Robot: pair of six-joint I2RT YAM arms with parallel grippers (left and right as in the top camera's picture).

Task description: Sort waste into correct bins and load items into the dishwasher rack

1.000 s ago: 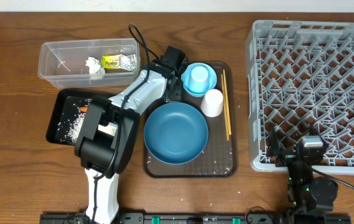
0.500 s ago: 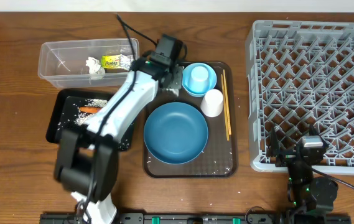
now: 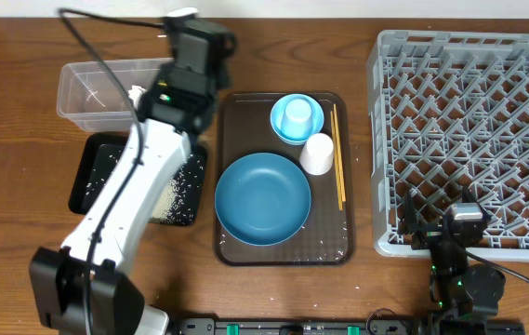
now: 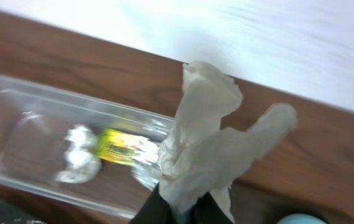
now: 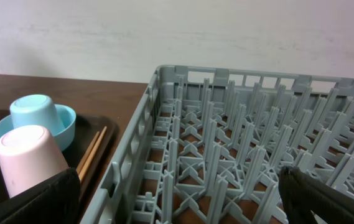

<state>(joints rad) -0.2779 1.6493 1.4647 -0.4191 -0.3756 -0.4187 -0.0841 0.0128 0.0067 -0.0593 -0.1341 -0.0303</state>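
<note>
My left gripper (image 4: 185,208) is shut on a crumpled white tissue (image 4: 209,134), which it holds raised beside the clear box's (image 4: 21,102) right end. Seen from above, that gripper (image 3: 190,33) hangs by the back right corner of the clear box (image 3: 92,88). In the box lie another tissue (image 4: 77,157) and the yellow-green wrapper (image 4: 119,144). Rice (image 3: 166,198) lies in the black tray (image 3: 92,177). The blue dish (image 3: 262,198), the bowl (image 3: 283,130) with the light-blue cup (image 3: 297,114), the pinkish cup (image 3: 317,154) and the chopsticks (image 3: 337,154) rest on the brown tray. My right gripper (image 5: 180,199) is open over the grey rack's (image 5: 239,143) front left corner.
The brown serving tray (image 3: 236,112) sits mid-table with a few rice grains (image 3: 324,247) near its front edge. The grey rack (image 3: 469,130) fills the right side. My left arm (image 3: 125,205) stretches over the black tray. The table's far edge runs just behind the clear box.
My left gripper shut on the tissue at the brown tray's back left corner and carried it up and left towards the clear box. The right arm has not moved.
</note>
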